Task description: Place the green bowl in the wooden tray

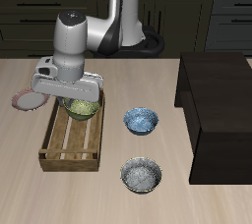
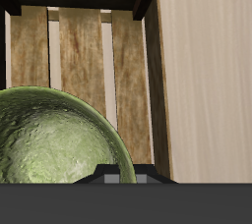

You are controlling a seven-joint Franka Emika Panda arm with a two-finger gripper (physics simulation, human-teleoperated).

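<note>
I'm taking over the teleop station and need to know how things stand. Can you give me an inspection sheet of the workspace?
Surface: light wood-look table, no spills seen.
Job's things: green bowl is over the back end of the wooden tray; the wrist view shows the slatted bottom beside it. Whether it rests on the slats cannot be told.
Clutter: blue patterned bowl and grey speckled bowl beside the tray; pink-rimmed plate left of the tray's back corner; dark box at the table's side.
Grippers: gripper is right above the green bowl; jaws hidden.
Cables: nothing seen.
Surroundings: dark cabinets behind the table.
</note>
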